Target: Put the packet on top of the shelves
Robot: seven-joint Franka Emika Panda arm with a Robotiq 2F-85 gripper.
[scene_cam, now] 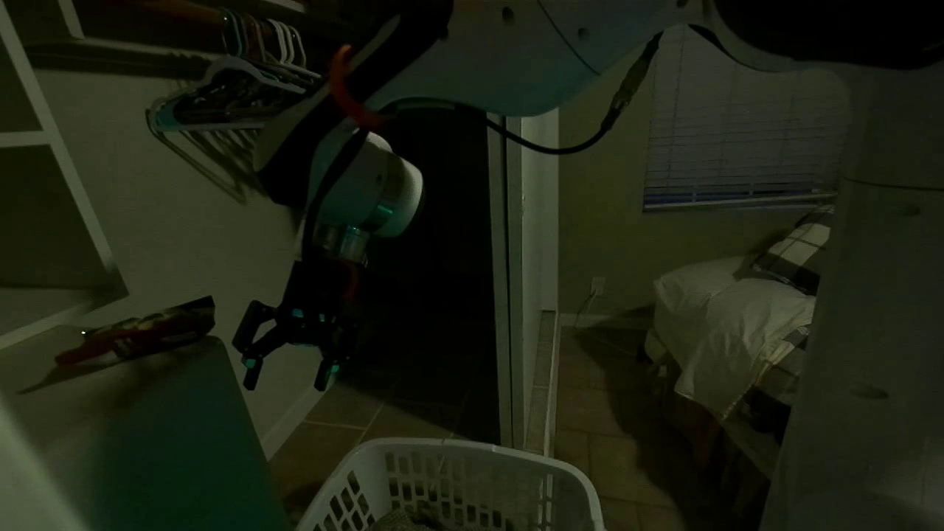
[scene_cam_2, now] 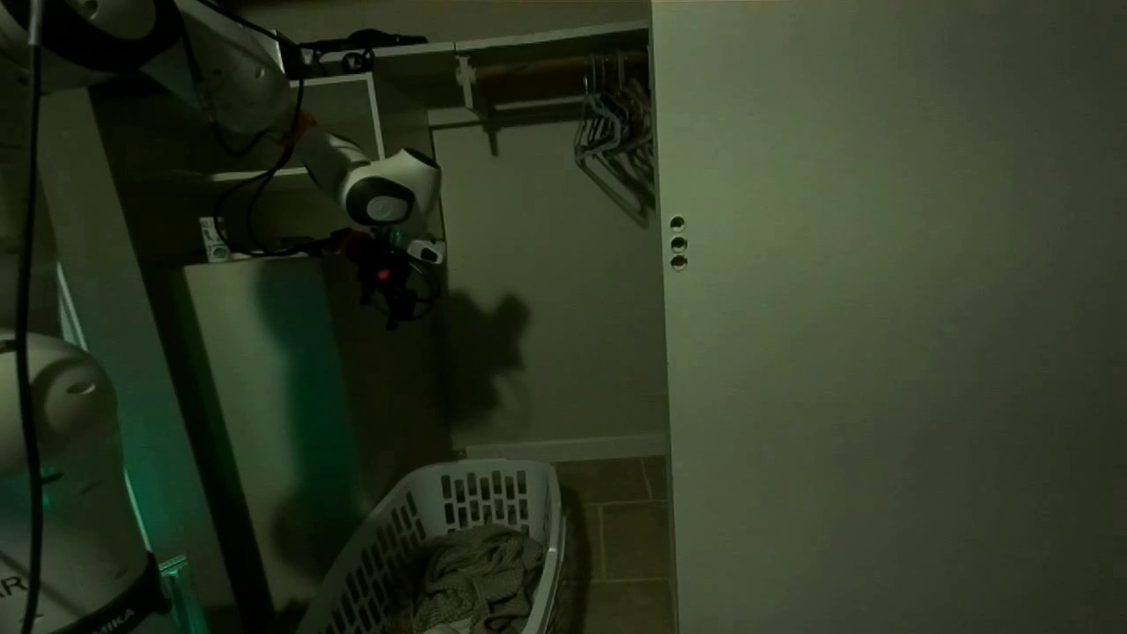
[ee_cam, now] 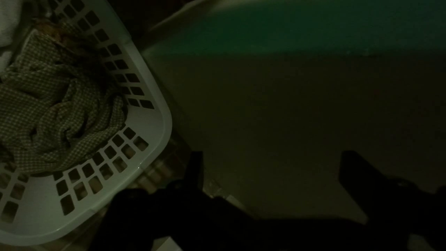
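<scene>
The packet, dark with red and lighter markings, lies on the pale green flat-topped cabinet in an exterior view, one end near the cabinet's edge. In an exterior view the arm and cables cross in front of the cabinet top, and I cannot make the packet out surely there. The white shelves with open square compartments rise behind the cabinet; their frame also shows in an exterior view. My gripper is open and empty, pointing down, beside the cabinet's edge. In the wrist view its fingers are wide apart, with no packet between them.
A white lattice laundry basket with checked cloth stands on the floor below; it shows in the wrist view. Hangers hang on a rail. A small white box stands on the cabinet. Dark items lie atop the shelves.
</scene>
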